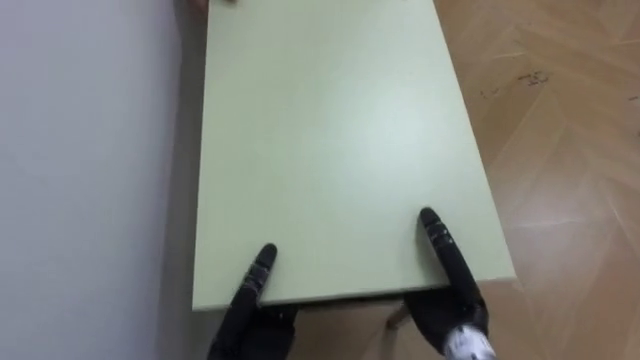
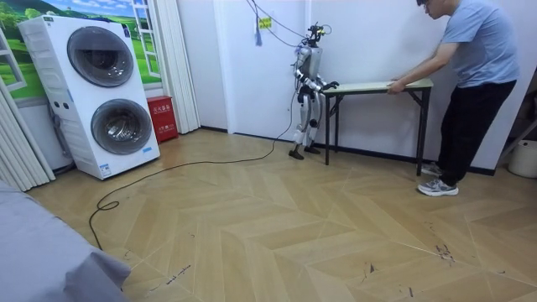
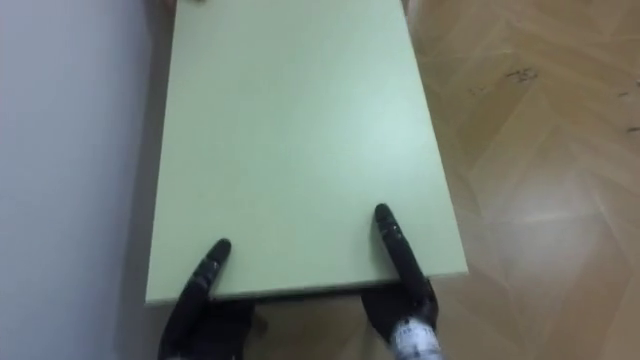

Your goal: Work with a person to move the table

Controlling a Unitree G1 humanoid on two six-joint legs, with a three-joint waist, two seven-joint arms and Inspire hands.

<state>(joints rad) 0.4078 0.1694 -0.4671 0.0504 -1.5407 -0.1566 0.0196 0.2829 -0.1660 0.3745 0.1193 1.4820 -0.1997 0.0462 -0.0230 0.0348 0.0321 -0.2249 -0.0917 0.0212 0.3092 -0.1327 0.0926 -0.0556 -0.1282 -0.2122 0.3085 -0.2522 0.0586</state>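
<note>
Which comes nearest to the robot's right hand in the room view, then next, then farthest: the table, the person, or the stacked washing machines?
1. Table: the right hand rests on the robot's end of it.
2. Person: holding the table's other end, at the room view's right.
3. Stacked washing machines: well across the floor, at the room view's left.

Pale green table [image 1: 330,150], herringbone wood floor [image 1: 560,150]

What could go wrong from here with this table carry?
The left hand and right hand overlap the table only at its near edge, so it could slip free. One long side of the table sits close to the wall on the robot's left; any swing could scrape it.
</note>
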